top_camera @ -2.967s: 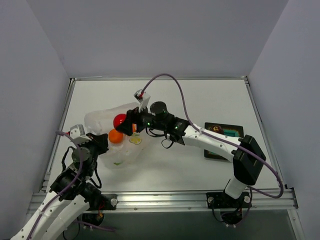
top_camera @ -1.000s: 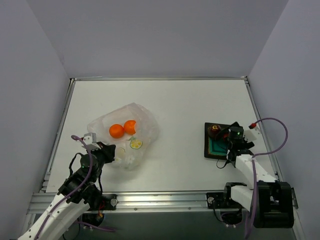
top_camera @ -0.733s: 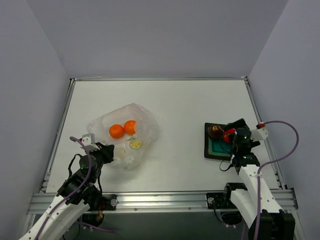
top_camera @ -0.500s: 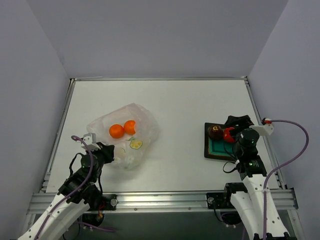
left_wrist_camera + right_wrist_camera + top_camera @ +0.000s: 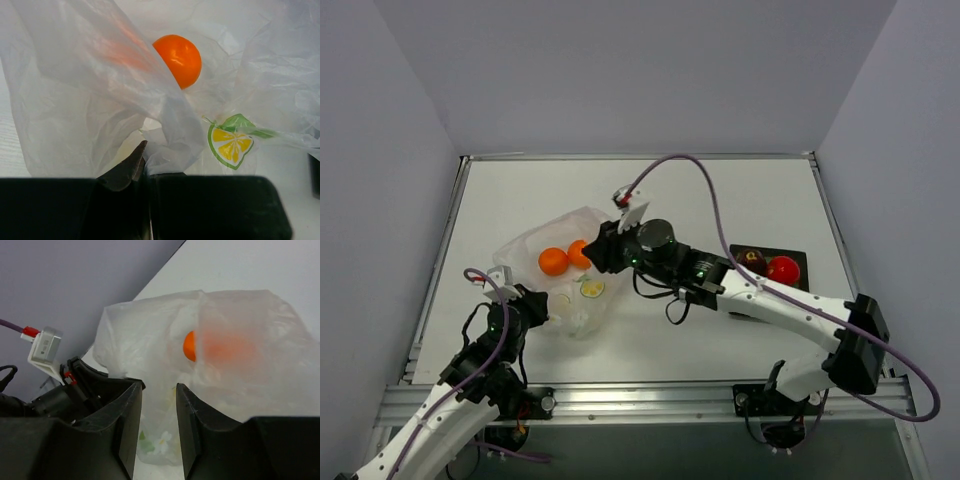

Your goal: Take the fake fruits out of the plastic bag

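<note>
The plastic bag (image 5: 565,290) lies on the table's left half with two orange fruits (image 5: 553,262) (image 5: 579,252) in it. My left gripper (image 5: 538,305) is shut on the bag's near edge (image 5: 165,160); one orange fruit (image 5: 178,59) shows past the film. My right gripper (image 5: 594,250) is open and empty at the bag's right side, next to the right orange fruit; the bag (image 5: 240,390) and an orange fruit (image 5: 190,346) lie ahead of its fingers. The red fruit (image 5: 783,269) and the maroon fruit (image 5: 752,262) sit on the black tray (image 5: 790,255).
The black tray with a teal centre stands at the right, partly behind my right arm. A purple cable loops above the right arm. Metal rails edge the table at left, right and front.
My right arm left the red fruit on the tray and swung left across the table to the bag. The left gripper has kept its hold on the bag.
</note>
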Available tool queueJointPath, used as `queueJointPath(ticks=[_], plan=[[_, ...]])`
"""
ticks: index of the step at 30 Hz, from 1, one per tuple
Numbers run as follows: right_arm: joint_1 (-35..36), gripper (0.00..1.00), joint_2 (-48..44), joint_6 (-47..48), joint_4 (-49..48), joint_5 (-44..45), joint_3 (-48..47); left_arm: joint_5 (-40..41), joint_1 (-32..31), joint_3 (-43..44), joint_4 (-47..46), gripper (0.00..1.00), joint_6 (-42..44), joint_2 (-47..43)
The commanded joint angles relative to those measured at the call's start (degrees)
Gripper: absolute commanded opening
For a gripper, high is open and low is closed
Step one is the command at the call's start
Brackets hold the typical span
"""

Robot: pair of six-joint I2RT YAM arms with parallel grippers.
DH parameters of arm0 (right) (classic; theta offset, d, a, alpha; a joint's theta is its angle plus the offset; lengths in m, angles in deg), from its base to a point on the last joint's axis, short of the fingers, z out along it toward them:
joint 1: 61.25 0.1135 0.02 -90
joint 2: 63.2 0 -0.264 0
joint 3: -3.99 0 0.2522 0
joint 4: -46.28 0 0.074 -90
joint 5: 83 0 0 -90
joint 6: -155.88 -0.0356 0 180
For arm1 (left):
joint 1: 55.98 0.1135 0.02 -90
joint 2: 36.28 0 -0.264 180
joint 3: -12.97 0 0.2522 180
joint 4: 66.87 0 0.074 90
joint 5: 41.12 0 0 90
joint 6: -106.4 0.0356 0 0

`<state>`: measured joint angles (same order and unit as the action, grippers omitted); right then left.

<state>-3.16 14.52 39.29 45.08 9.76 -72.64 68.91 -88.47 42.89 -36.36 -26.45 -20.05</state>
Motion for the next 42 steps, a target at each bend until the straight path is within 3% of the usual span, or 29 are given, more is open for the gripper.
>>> queueJointPath(ticks=[1, 7, 13, 17, 22, 26, 31, 42], plan=[[2.0, 0.30, 8.7, 7.3, -0.2, -7.1, -9.1, 1.6, 0.2, 0.6, 1.2, 0.02, -2.2, 0.5], [2.5, 0.30, 24.0, 9.2, 3.5, -6.0, -21.0, 0.7, 0.1, 0.3, 1.3, 0.02, -2.1, -1.7], [3.3, 0.32, 33.7, 12.5, 5.9, -2.9, -26.1, 0.0, 0.2, 0.3, 1.3, 0.02, -2.0, -2.9], [2.7, 0.35, 37.8, 14.5, 6.6, 5.6, -27.7, -0.9, 0.2, 0.1, 0.2, 0.02, -2.1, -1.9], [0.3, 0.44, 42.0, 14.5, 6.5, 11.7, -29.2, -1.5, 0.2, 0.0, -0.8, 0.02, -2.1, -1.2], [0.4, 0.52, 44.5, 14.9, 4.9, 10.1, -31.0, -1.6, 0.2, -0.3, -0.9, 0.02, -2.4, -0.8], [-0.7, 0.69, 45.6, 13.2, 4.3, 15.2, -32.7, -1.3, 0.2, -0.3, -1.4, 0.02, -2.4, -0.1], [-3.8, 0.84, 53.2, 3.5, -0.1, 25.8, -34.8, -2.0, 0.2, -1.0, -3.1, 0.02, -2.8, 1.4]])
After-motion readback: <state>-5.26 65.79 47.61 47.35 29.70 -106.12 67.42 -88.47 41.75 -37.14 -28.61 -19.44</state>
